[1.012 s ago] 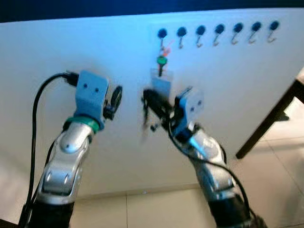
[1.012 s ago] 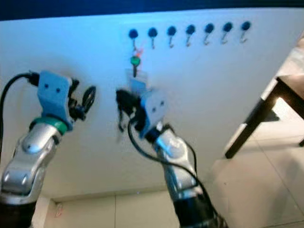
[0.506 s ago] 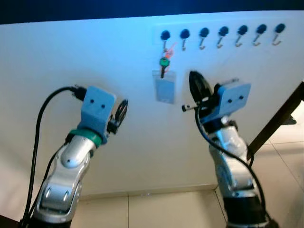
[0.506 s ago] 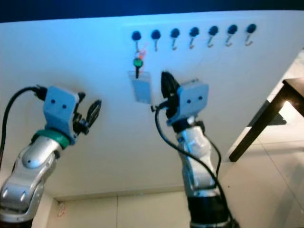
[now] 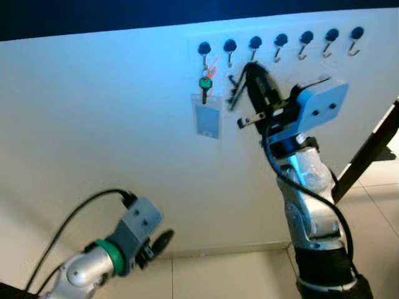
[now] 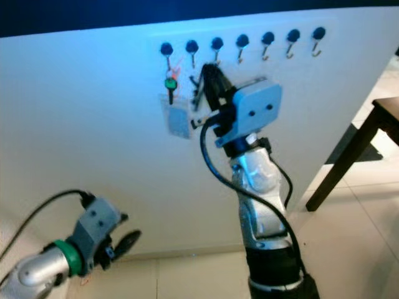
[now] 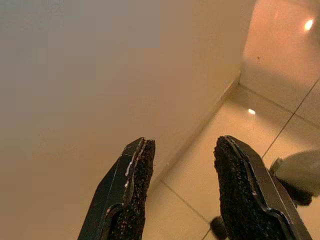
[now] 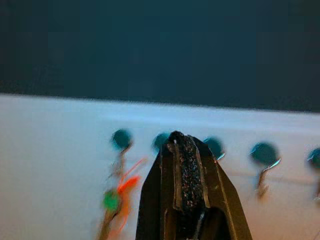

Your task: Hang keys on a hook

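A row of several dark-capped hooks (image 5: 280,40) runs along the top of the white wall panel (image 5: 112,124). On the leftmost hook (image 5: 204,48) hangs a green-headed key (image 5: 203,83) with an orange cord and a clear tag (image 5: 206,118). My right gripper (image 5: 240,80) is raised to the hooks, its tips just below the second hook (image 5: 229,46) and third hook (image 5: 255,42). It is shut, and a thin dark key (image 5: 232,93) dangles from its tips. In the right wrist view the closed fingers (image 8: 183,165) point at the hook row. My left gripper (image 7: 185,150) hangs low by the wall's foot, open and empty.
A dark table leg (image 5: 371,152) slants down at the right edge. Pale floor tiles (image 5: 237,274) meet the wall's base below both arms. The wall to the left of the hanging key is bare.
My right gripper has risen from beside the clear tag up to the hook row. My left arm has dropped from chest height down towards the floor.
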You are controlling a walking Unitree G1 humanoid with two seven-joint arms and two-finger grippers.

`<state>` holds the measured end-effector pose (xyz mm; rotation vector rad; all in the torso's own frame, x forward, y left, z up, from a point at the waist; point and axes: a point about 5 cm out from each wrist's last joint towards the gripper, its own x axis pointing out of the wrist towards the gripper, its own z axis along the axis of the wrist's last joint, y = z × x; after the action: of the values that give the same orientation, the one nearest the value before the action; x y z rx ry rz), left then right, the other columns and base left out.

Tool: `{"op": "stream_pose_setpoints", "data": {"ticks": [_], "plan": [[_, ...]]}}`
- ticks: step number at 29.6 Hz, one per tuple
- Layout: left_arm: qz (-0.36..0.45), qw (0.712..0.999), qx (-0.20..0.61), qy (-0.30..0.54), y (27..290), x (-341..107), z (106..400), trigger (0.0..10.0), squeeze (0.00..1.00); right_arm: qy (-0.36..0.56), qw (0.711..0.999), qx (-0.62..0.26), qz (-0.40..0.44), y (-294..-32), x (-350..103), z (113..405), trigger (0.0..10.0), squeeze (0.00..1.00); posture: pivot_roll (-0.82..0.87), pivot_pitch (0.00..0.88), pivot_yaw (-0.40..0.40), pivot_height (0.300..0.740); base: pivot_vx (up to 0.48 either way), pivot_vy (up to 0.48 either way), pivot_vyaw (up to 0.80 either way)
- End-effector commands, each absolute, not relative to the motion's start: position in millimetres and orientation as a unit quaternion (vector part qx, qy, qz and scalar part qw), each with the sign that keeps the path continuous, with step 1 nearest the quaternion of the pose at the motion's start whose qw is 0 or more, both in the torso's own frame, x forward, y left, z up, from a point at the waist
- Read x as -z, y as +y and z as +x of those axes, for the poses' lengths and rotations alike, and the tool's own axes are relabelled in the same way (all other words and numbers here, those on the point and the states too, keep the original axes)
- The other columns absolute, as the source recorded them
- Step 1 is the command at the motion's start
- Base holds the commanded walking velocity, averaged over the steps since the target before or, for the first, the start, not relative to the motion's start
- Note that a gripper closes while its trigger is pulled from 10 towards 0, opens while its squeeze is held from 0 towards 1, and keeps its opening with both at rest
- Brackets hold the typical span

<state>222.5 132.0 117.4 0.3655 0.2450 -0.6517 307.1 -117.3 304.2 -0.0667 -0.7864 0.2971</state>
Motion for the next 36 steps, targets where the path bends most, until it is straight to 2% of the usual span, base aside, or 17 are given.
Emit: {"op": "stream_pose_setpoints", "data": {"ticks": [1, 8, 23, 36], "plan": [[0.181, 0.928, 0.306, 0.110, 130, -120, 225, 10.0, 0.00, -0.368, 0.920, -0.128, -0.028, -120, -302, 317, 10.0, 0.00, -0.06, 0.016, 0.151, 0.740, 0.000, 0.000, 0.00], [0.178, 0.937, 0.282, 0.105, 137, -125, 230, 10.0, 0.00, -0.350, 0.930, -0.105, -0.029, -126, -302, 331, 10.0, 0.00, -0.04, 0.022, 0.139, 0.740, 0.000, 0.000, 0.00], [0.183, 0.941, 0.268, 0.101, 142, -125, 232, 10.0, 0.00, -0.348, 0.935, -0.063, -0.041, -147, -300, 329, 10.0, 0.00, -0.05, 0.026, 0.139, 0.740, 0.000, 0.000, 0.00], [0.178, 0.943, 0.263, 0.097, 139, -126, 233, 10.0, 0.00, -0.334, 0.937, -0.089, -0.054, -138, -300, 343, 10.0, 0.00, -0.03, 0.026, 0.128, 0.740, 0.000, 0.000, 0.00]]}}
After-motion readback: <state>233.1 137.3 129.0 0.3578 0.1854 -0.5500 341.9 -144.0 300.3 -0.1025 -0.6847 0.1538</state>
